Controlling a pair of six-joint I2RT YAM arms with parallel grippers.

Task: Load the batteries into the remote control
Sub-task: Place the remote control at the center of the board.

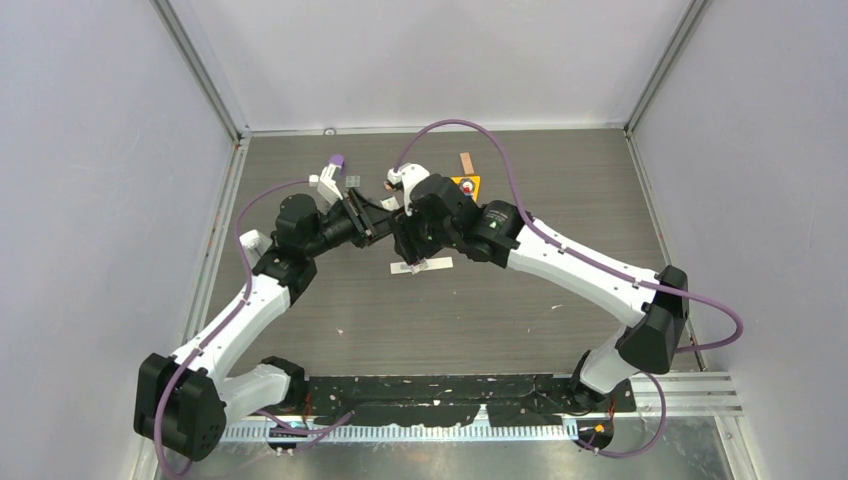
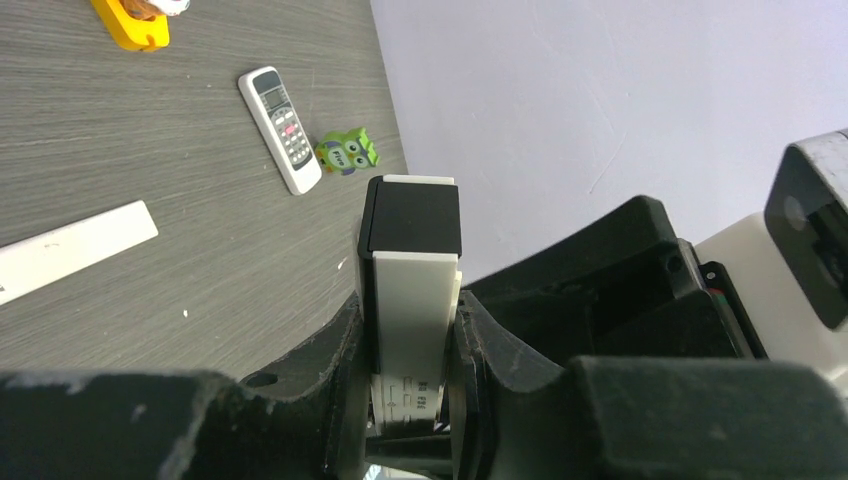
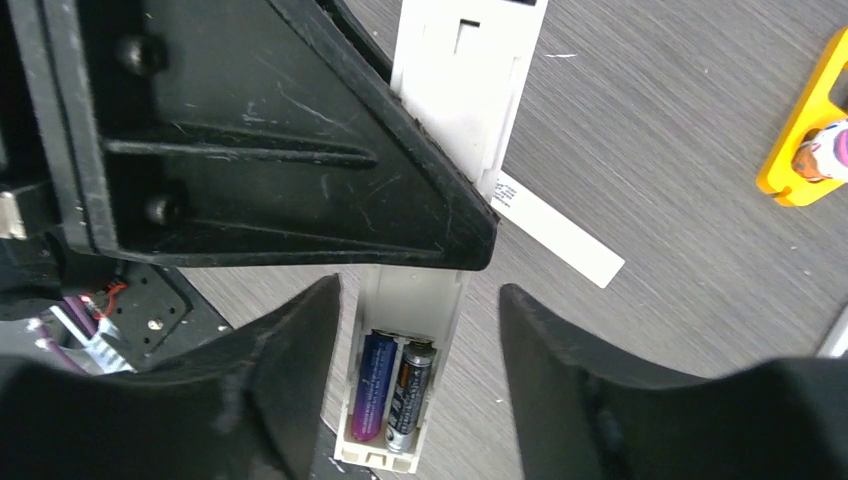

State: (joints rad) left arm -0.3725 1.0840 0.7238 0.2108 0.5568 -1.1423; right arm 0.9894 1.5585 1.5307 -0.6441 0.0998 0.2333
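My left gripper (image 2: pixel 412 312) is shut on a white remote control (image 2: pixel 412 285) with a black end and holds it above the table. In the right wrist view the remote's (image 3: pixel 415 300) battery bay faces the camera with its cover off. A blue-purple battery (image 3: pixel 374 385) and a dark battery (image 3: pixel 410 395) lie side by side in it. My right gripper (image 3: pixel 420 300) is open, one finger on each side of the bay, touching nothing. In the top view the two grippers, left (image 1: pixel 368 222) and right (image 1: pixel 408 238), meet at mid-table. No other batteries are in view.
A white cover strip (image 1: pixel 420 266) lies on the table under the grippers and also shows in the right wrist view (image 3: pixel 555 230). A second white remote (image 2: pixel 280 128), a green owl toy (image 2: pixel 347 152) and a yellow holder (image 2: pixel 130 25) lie beyond. An orange-brown block (image 1: pixel 466 162) lies at the back.
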